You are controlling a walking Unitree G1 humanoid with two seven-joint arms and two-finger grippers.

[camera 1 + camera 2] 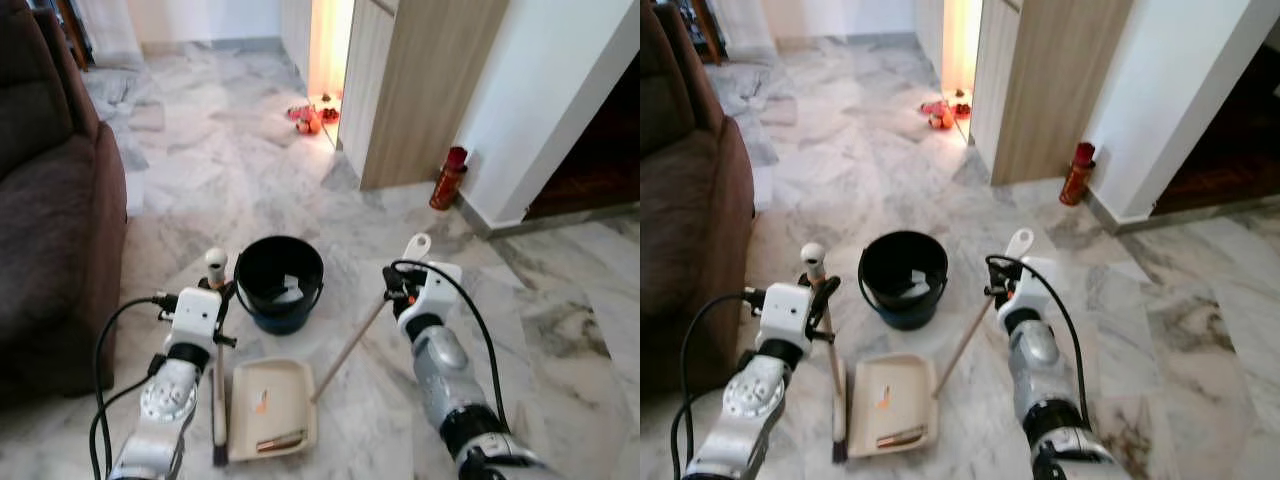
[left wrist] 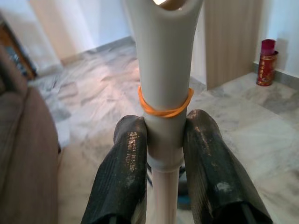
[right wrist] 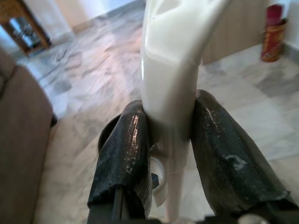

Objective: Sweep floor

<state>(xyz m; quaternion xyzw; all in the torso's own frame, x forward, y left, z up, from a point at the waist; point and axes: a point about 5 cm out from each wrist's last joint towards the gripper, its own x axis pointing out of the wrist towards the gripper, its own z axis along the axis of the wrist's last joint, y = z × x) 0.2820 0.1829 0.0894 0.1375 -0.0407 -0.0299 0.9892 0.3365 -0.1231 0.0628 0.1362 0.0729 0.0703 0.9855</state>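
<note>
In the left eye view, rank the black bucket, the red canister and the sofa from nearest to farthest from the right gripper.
From the right gripper:
1. Black bucket, just to its left.
2. Red canister, ahead by the white wall.
3. Sofa, far across on the left.

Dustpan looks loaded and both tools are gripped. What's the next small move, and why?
Probably lift the dustpan with the right gripper, shut on its long handle, and swing it toward the black bucket just beyond. Debris already lies in the pan; the left gripper holds the broom upright beside it.
</note>
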